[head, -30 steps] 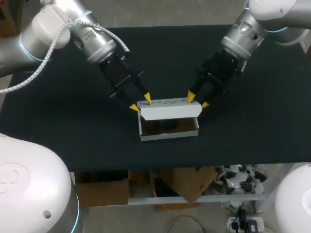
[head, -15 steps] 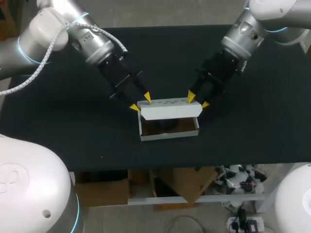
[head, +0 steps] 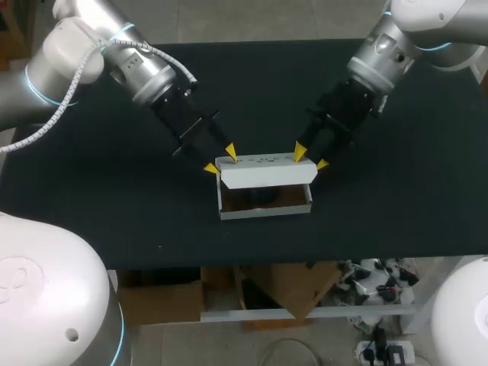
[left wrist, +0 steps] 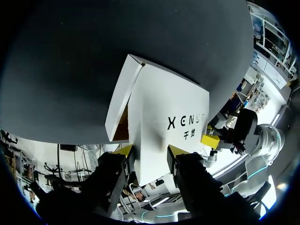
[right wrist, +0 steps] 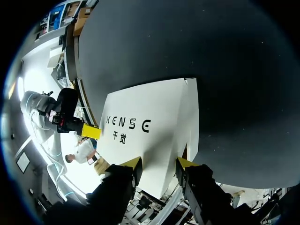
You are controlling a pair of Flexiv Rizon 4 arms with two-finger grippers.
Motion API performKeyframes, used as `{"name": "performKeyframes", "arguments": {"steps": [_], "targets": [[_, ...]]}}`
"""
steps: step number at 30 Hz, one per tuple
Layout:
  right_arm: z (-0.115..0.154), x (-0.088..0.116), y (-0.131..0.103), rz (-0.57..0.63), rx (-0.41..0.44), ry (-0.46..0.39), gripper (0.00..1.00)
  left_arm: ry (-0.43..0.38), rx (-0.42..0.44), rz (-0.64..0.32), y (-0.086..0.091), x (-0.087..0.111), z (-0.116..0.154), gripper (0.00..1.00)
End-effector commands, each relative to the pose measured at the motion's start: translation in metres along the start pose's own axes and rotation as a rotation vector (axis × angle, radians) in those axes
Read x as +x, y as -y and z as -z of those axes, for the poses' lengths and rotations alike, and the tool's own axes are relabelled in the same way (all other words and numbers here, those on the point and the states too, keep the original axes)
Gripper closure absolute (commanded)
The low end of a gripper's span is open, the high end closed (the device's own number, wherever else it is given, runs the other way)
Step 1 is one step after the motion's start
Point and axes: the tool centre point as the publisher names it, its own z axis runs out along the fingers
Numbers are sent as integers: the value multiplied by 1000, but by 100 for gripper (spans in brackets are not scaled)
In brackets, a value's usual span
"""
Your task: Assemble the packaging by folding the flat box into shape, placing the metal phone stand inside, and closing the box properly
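On the black table (head: 107,206), left gripper (head: 220,161) and right gripper (head: 311,159) — both unclenched — straddle the box lid (head: 267,174).

Left pincer (head: 220,161) and right pincer (head: 310,159) both spread.

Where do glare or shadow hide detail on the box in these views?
Head view: the white box lid is bright and nearly featureless; the box interior beneath it lies in shadow, its contents only a dark shape. Left wrist view: glare fades the last letters of XENSE on the box lid and a shadow smudges it near the fingers, the gap behind its side flap dark. Right wrist view: a shadow smudges the box lid near the fingers, no glare on it.
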Motion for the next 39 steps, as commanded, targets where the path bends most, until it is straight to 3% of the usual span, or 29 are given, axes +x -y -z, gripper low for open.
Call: {"name": "performKeyframes", "arguments": {"steps": [1,39], "targets": [[-2,3,-2,1,5,0,52,-22,2,3,-1,0,-4,56],[-2,5,-2,1,6,2,52,-113,-8,26,2,-5,-11,61]]}}
